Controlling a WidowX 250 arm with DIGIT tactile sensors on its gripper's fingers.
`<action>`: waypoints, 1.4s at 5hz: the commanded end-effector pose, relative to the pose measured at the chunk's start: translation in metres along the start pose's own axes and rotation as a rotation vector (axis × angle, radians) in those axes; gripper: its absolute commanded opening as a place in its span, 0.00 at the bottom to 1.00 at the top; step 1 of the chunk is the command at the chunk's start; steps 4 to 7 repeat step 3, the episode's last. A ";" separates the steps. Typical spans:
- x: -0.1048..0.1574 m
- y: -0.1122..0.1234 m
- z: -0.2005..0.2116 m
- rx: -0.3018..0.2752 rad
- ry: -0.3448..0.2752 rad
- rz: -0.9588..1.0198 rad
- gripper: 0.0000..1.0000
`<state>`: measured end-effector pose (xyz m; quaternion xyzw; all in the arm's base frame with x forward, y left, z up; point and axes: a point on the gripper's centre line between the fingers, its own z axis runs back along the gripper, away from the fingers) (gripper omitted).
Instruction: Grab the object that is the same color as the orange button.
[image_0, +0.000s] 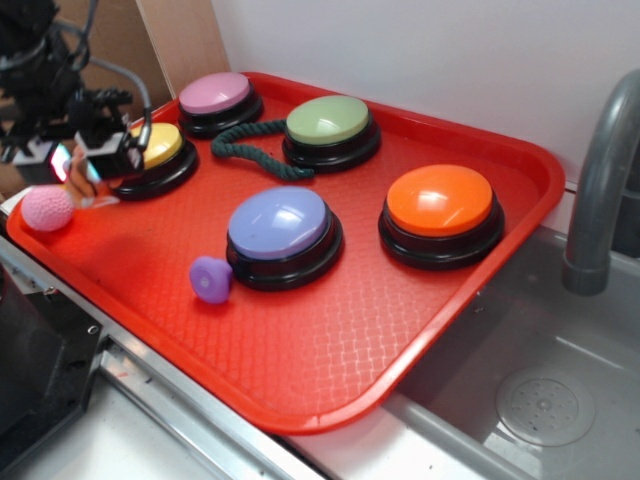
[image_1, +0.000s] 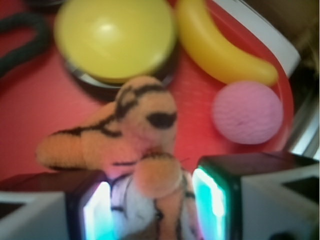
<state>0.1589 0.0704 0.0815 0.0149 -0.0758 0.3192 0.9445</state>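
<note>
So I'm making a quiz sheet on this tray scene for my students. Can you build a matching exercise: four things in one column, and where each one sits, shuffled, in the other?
Things:
1. plush tiger
2. orange button
3. pink ball
4. green rope

Places:
A. at the tray's left edge, beside the yellow banana toy
B. between the pink button and the green button
C. between the fingers of the gripper
D. right side of the tray, nearest the grey faucet

Pairs: 1-C, 2-D, 3-A, 4-B
</note>
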 end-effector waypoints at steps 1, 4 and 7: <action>-0.002 -0.045 0.047 -0.052 0.055 -0.452 0.00; -0.021 -0.067 0.051 -0.038 0.055 -0.572 0.00; -0.021 -0.067 0.051 -0.038 0.055 -0.572 0.00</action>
